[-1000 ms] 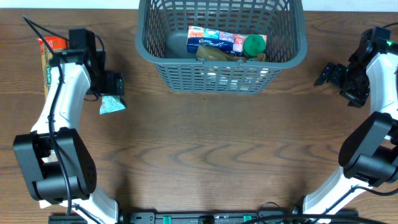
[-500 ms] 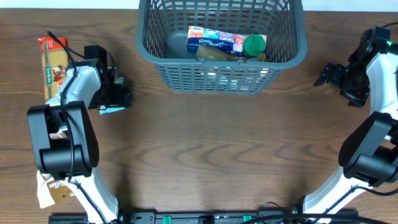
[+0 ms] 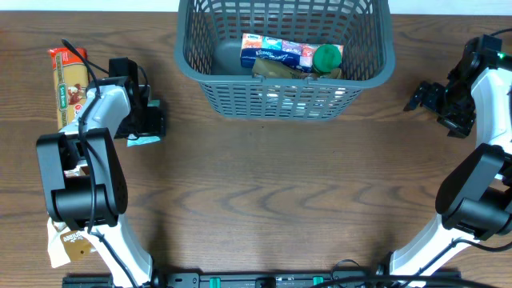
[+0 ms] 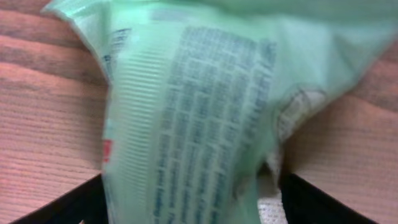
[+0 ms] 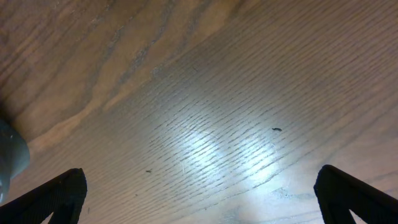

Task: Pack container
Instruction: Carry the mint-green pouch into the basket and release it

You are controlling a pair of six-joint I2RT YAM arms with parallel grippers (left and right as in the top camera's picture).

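Left gripper [image 3: 149,126]: spread wide, straddles green packet [image 4: 186,112] near counter's left edge, packet's long axis running between the fingers. Container [image 3: 280,106]: sits mid far edge, right of and beyond that gripper. Right gripper [image 3: 422,96]: spread, empty, right edge.

The left arm [image 3: 102,108] has white shell links and black rounded joint housings, the largest at 7 o'clock in the overhead view. A thin black cable [image 3: 83,66] runs off its upper link. The left gripper [image 3: 154,122] is black and boxy, with matte black wedge-shaped fingers [image 4: 65,208]. The right arm [image 3: 490,96], at 3 to 5 o'clock, has the same white links and black housings, with a small green light [image 3: 502,56] at its top joint. The right gripper [image 3: 416,99] is black, its fingers [image 5: 53,196] matte black.
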